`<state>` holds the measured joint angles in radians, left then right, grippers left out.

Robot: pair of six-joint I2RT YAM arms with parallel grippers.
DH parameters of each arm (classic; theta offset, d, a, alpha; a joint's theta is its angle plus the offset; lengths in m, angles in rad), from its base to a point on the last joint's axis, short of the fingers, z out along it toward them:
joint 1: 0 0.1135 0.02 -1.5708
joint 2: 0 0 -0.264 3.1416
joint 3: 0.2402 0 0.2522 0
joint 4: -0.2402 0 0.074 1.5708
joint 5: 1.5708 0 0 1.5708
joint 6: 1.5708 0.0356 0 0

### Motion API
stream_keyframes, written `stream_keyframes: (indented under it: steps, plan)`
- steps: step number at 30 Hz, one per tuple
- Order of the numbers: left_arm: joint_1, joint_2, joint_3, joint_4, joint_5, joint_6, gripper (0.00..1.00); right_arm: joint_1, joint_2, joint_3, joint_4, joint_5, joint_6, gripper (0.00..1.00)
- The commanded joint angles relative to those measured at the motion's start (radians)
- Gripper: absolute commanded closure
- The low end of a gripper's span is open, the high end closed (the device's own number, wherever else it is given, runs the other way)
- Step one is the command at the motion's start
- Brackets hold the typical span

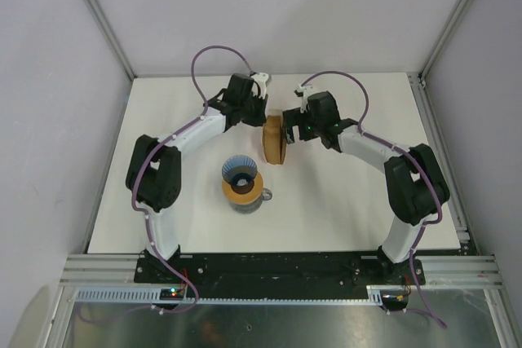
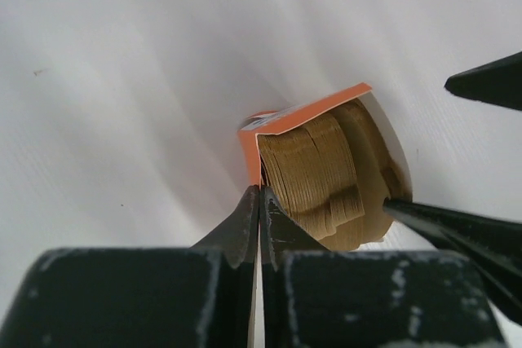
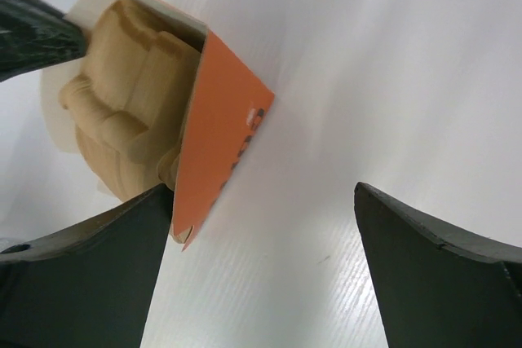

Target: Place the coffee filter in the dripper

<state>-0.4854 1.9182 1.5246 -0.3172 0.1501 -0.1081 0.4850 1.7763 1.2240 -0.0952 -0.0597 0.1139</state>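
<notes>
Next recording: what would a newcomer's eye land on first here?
Both arms meet mid-table at the orange packet of stacked tan filters, standing on edge: the left gripper is shut at its corner, the right gripper open with one finger against its side. Nearer the bases, the blue dripper sits over a tan ring, with no filter in it and nothing touching it.

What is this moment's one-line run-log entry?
stage: filter pickup | left gripper: shut at orange packet edge | right gripper: open beside packet | dripper: on carafe, no filter inside
</notes>
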Motion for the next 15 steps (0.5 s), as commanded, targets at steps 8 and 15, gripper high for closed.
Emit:
stream_keyframes:
  steps: [8, 15]
  plan:
    - [-0.016, -0.047, 0.036, -0.030, -0.032, -0.160, 1.00, 0.088, -0.176, -0.006, 0.128, -0.041, -0.084, 0.03]
    - [-0.026, -0.044, 0.039, -0.029, -0.036, -0.157, 1.00, 0.174, -0.226, -0.006, 0.163, -0.084, -0.075, 0.06]
